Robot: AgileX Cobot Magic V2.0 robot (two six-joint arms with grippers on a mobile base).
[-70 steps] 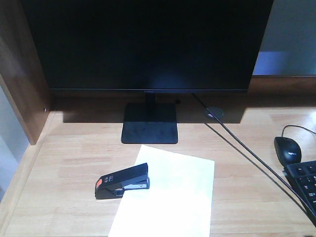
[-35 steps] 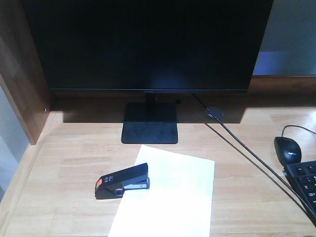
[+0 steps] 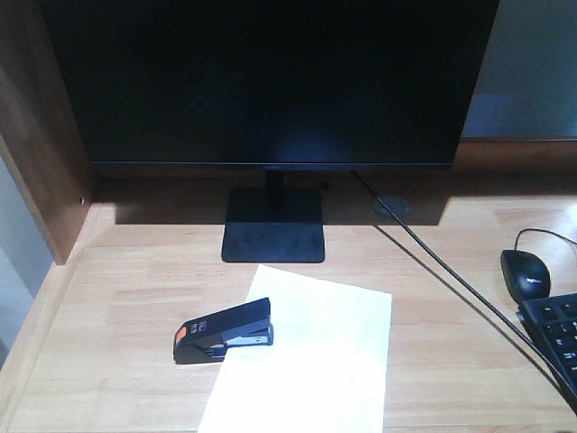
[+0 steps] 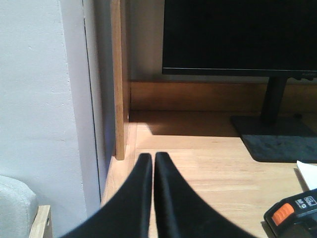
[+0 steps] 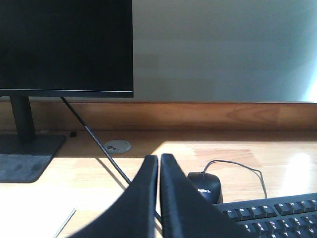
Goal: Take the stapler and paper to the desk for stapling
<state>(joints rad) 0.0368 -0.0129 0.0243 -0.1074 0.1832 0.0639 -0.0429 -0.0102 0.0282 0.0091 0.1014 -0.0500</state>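
Stapler (image 3: 224,331) lies slantwise toward the bench's (image 3: 117,298) left edge, nose over the paper (image 3: 311,361), just right of the closed, empty left claw (image 4: 149,158). Right claw (image 5: 159,159) closed too, farther off.
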